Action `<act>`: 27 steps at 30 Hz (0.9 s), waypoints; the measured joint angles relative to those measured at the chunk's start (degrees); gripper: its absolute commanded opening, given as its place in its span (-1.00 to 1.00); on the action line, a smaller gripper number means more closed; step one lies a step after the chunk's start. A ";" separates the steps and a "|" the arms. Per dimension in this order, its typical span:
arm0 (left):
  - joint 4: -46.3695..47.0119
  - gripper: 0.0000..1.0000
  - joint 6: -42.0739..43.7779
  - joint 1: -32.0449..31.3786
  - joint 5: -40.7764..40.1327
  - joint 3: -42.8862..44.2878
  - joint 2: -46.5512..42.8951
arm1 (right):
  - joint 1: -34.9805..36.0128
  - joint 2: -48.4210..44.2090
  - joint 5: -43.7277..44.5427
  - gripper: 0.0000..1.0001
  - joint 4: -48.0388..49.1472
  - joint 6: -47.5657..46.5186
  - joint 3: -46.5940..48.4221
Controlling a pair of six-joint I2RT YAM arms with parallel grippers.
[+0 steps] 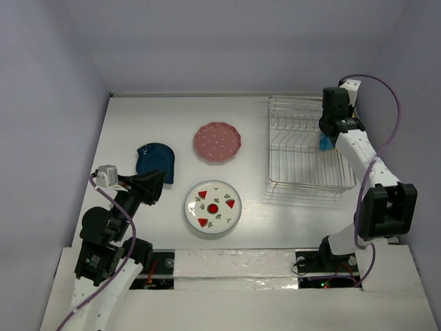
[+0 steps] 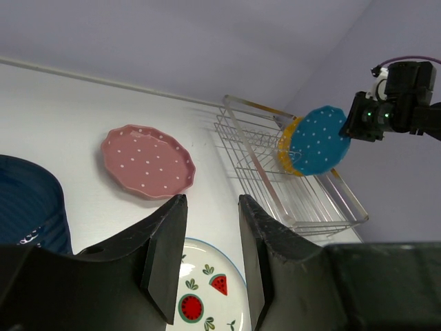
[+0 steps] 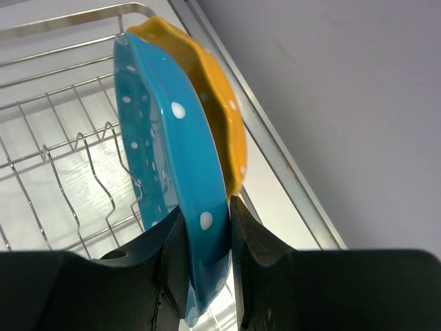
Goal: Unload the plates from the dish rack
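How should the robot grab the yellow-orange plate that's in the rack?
Probably by its top rim, coming down from above. The orange plate stands on edge in the dish rack, wavy rim up, and the teal plate in the right gripper stands close beside it.

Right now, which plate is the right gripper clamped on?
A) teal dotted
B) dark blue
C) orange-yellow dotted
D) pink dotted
A: in the right wrist view the right gripper pinches the rim of the teal dotted plate, while the orange-yellow plate stands just behind it, outside the jaws.
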 measured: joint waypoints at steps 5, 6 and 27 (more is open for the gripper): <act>0.00 -0.34 0.00 0.00 0.00 0.00 0.00 | -0.17 -5.95 -0.31 -1.00 -3.19 2.97 -0.76; 0.00 -0.34 0.00 0.00 0.00 0.00 0.00 | -0.20 -7.48 -0.74 -1.00 -3.80 3.65 -0.76; -0.02 -0.57 -0.17 0.11 -0.33 0.00 0.11 | 1.07 -23.41 -38.27 -1.00 9.68 30.38 -23.30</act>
